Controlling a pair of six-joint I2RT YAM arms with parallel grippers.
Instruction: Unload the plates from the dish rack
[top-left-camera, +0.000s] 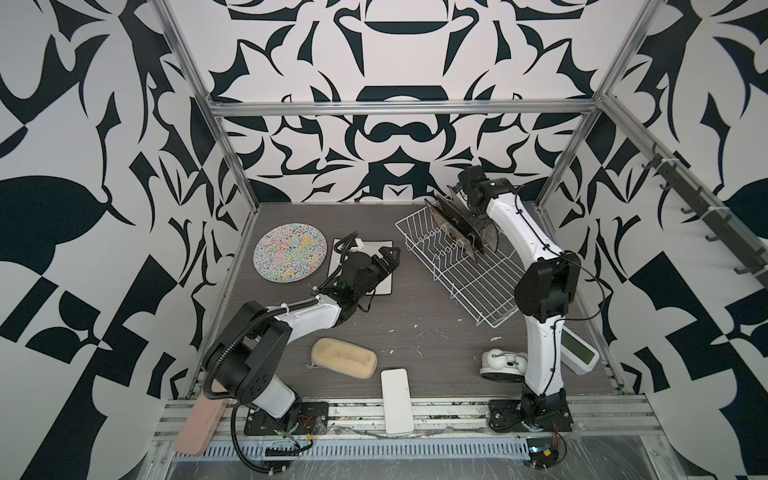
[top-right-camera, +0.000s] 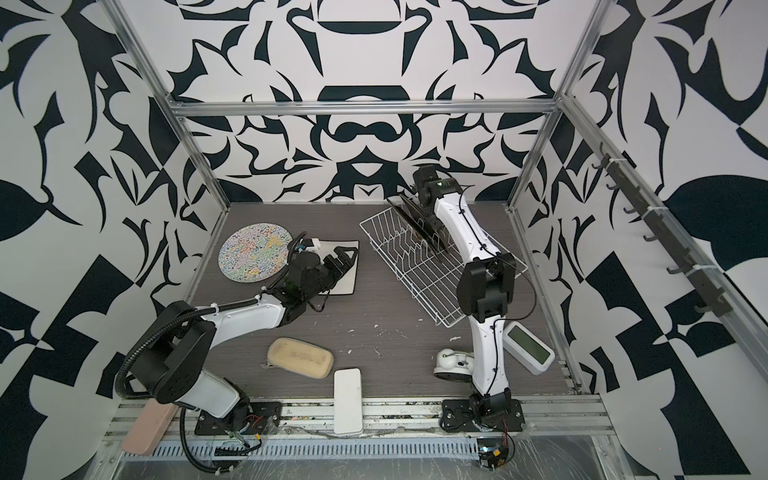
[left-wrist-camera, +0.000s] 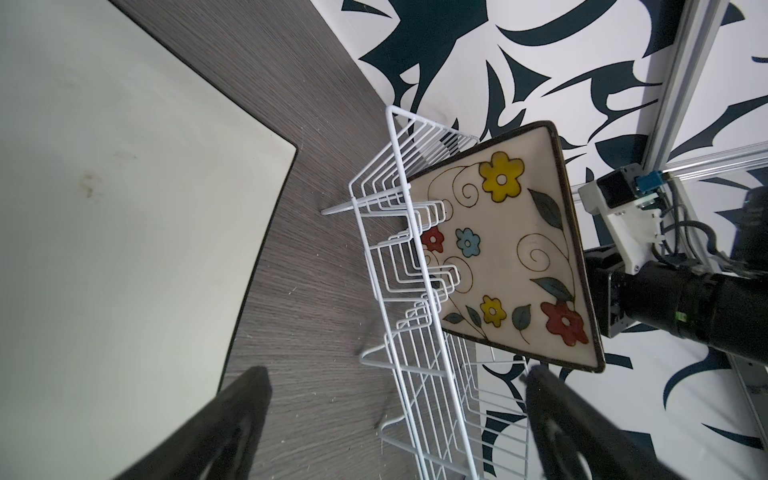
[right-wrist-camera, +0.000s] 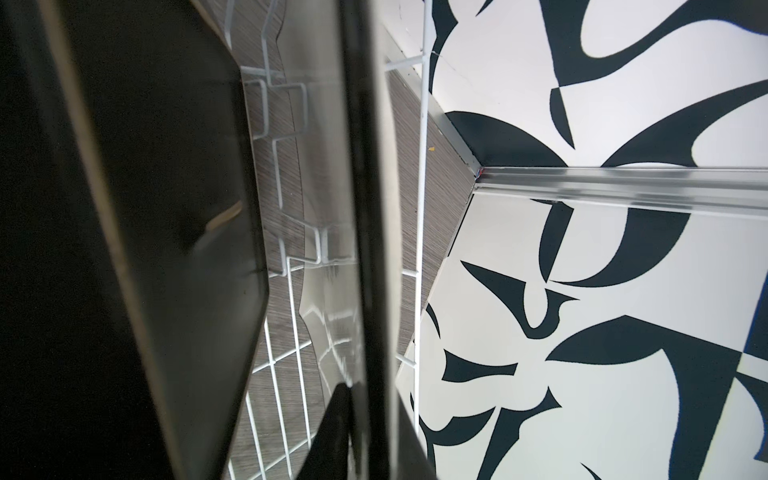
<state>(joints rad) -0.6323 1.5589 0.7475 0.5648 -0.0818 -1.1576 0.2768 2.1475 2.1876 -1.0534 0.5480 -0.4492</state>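
In rack (top-left-camera: 469, 282): right end effector (right-wrist-camera: 368, 399) astride dark plate (right-wrist-camera: 360, 166), grip unclear; left end effector (top-left-camera: 390, 259) wide.

Sponge (top-left-camera: 344, 358) lay beside white block (top-left-camera: 396, 402); pink block (top-left-camera: 195, 424) at front rail; display device (top-left-camera: 579, 348) near right wall.

The back wall (top-left-camera: 399, 54), the left wall (top-left-camera: 83, 166) and the right wall (top-left-camera: 706, 83) all carry a bold black-and-white pattern of leaf-like, curling shapes. A silver aluminium frame stands in front of them, with a crossbar (top-left-camera: 399, 109) along the far side and uprights at the far corners. The tabletop (top-left-camera: 415, 299) is grey wood-grain, flecked with white specks (top-left-camera: 419, 332) towards the near side. A rail of dark hooks (top-left-camera: 723, 228) runs along the right wall. Aluminium rails (top-left-camera: 457, 411) edge the near side, with a slotted cable duct (top-left-camera: 415, 451) nearer still. The light is even and the shadows are soft.
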